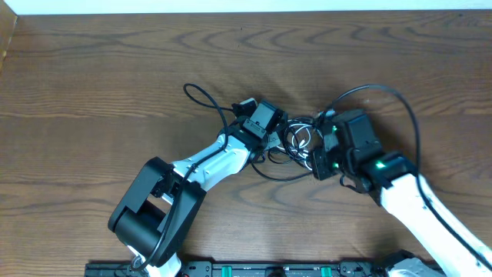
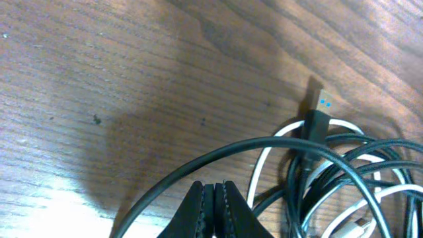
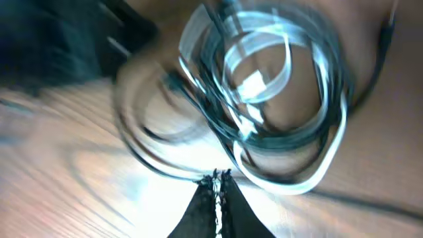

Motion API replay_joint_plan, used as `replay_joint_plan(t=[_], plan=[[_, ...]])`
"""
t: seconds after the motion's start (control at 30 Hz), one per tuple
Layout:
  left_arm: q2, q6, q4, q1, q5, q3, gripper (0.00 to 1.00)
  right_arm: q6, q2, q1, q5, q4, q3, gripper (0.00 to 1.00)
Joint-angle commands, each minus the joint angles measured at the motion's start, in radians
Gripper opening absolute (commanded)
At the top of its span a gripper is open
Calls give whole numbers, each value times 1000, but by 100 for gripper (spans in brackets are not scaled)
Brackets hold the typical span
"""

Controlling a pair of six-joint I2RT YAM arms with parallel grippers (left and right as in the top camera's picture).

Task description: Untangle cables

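The left hand (image 2: 213, 193) is shut, its dark fingers pressed together with nothing seen between them. The right hand (image 3: 217, 180) is shut too, with its tips well above the edge of the cables (image 1: 298, 138). The blur hides whether a strand is nipped there. The cables lie in one tangle on the bench (image 1: 92, 77), directly between the two hands. The left hand is just left of the tangle and the right hand just right of it. From the tangle a thin, smooth black cord (image 2: 218, 153) arcs just past the left fingertips. A white cord (image 2: 261, 165) loops through the rounded black coils. At the tangle's far edge a black plug (image 2: 318, 109) with a metal tip points away. The bench is brown wood with a strong grain.
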Motion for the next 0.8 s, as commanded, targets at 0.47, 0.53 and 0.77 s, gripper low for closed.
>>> replay_joint_plan(t=[0.47,0.53,0.77], plan=[[-20,36,-47,56,-12,4,8,56,383,82,118,142,-42,33],[-20,36,-47,56,-12,4,8,56,378,82,124,145,-41,32],[-20,36,-48,56,-12,4,8,56,374,82,137,146,-18,37]])
